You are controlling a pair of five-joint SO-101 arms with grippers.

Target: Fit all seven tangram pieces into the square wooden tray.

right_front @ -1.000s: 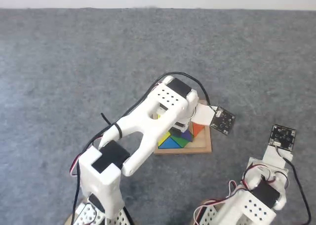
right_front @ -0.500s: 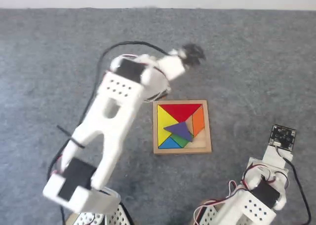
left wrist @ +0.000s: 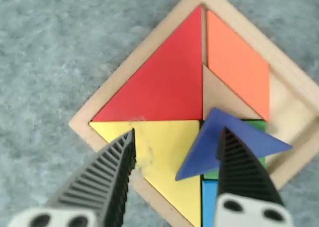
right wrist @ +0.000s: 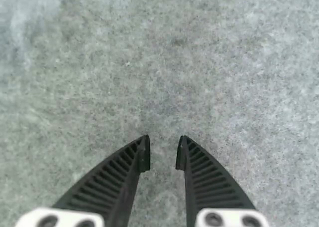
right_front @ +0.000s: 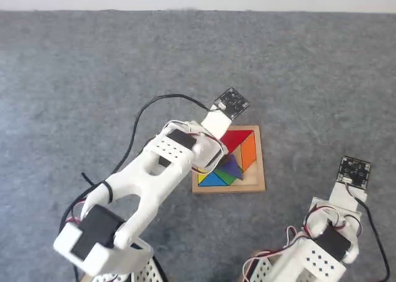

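Note:
The square wooden tray [left wrist: 134,65] holds a red triangle [left wrist: 164,82], an orange parallelogram [left wrist: 239,67] and a yellow triangle [left wrist: 164,162] lying flat. A purple triangle [left wrist: 202,150] lies askew on top, partly over a green piece [left wrist: 256,125] and the yellow triangle. Bare wood [left wrist: 222,97] shows beside it. My left gripper [left wrist: 177,137] hangs open above the yellow and purple triangles, holding nothing. In the high view the left arm [right_front: 167,170] covers the left side of the tray [right_front: 260,186]. My right gripper [right wrist: 163,142] hovers over bare carpet, its tips nearly together.
Grey carpet [right_front: 93,65] covers the whole table around the tray. The right arm [right_front: 328,245] is folded back at the near right corner, away from the tray. A black cable [right_front: 142,115] loops off the left arm.
The left arm swung up and away to the left, uncovering the tray, then came back over it. The purple triangle stays askew. The right arm has not moved.

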